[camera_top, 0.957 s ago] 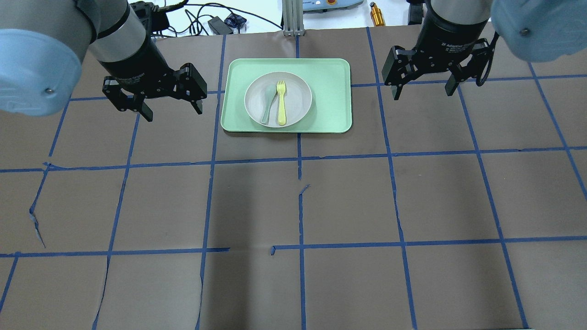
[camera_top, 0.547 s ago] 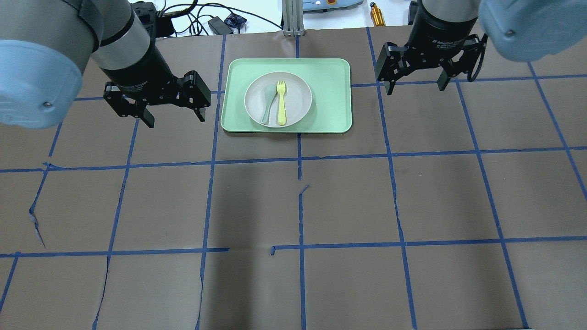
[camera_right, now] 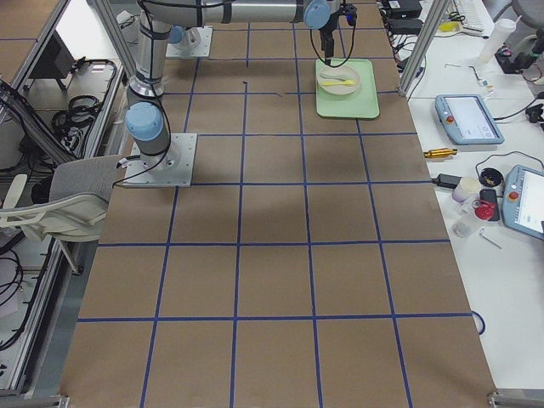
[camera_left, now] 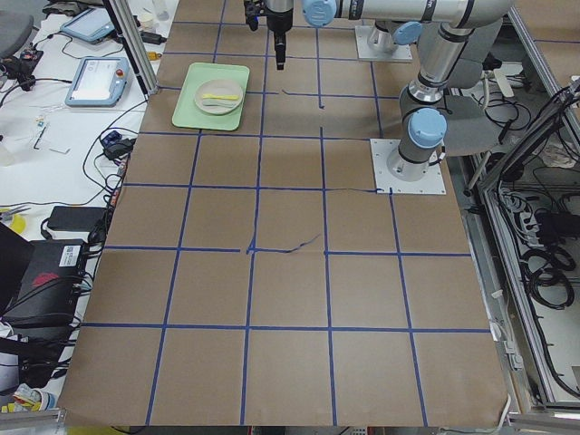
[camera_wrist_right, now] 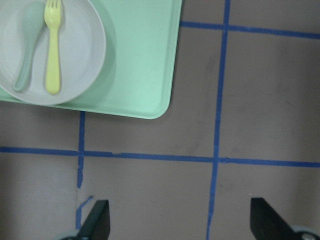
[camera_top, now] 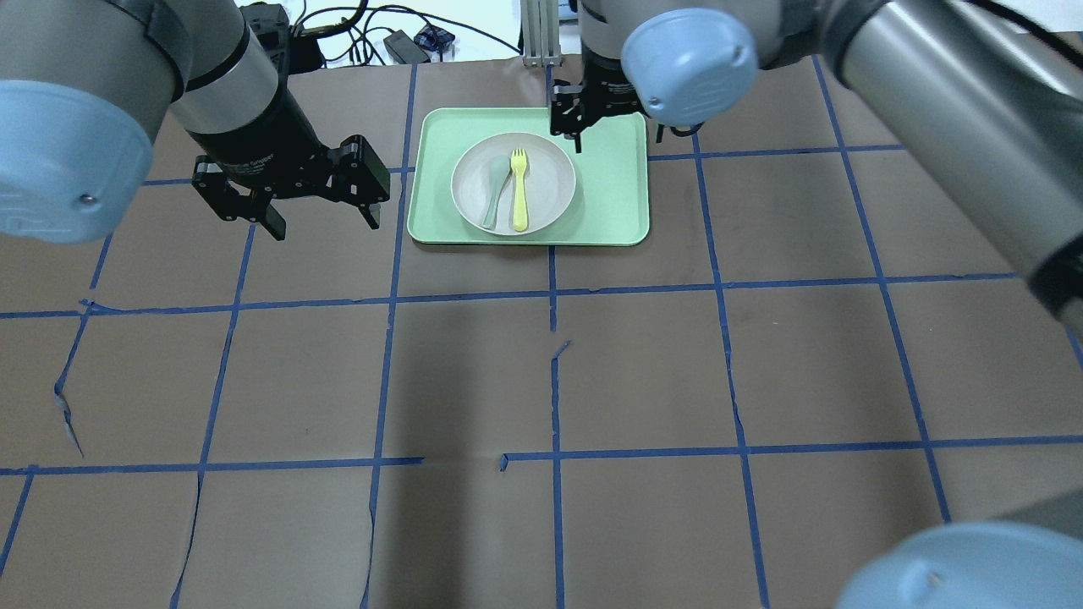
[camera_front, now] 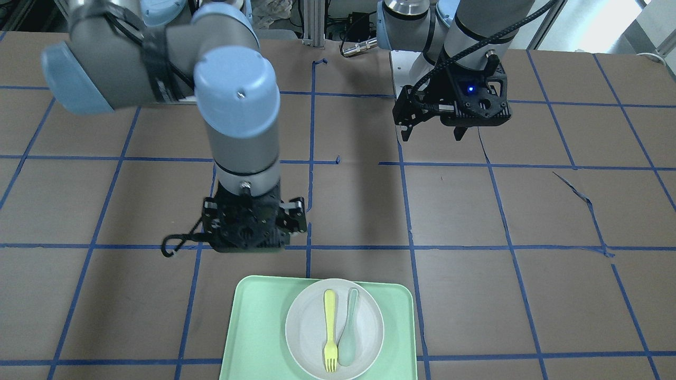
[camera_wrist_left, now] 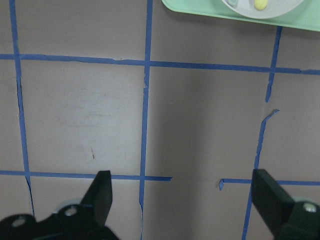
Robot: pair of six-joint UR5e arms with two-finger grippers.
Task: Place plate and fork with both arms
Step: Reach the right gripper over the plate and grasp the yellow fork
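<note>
Plainly left hand (camera_wrist_left: 184,194), right hand (camera_wrist_right: 181,218) wide open, empty.

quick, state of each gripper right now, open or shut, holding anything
left gripper: open, holding nothing
right gripper: open, holding nothing

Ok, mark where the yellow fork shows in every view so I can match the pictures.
Exterior front-facing: fork bottom centre, left of spoon.
Overhead exterior: fork upper centre, right of spoon.
Exterior left: fork upper left, small.
Exterior right: fork top, right of centre, small.
Left wrist-mounted: only the fork's handle tip at the top edge.
Right wrist-mounted: fork top left.
Shared landmark: the green tray under the plate.
</note>
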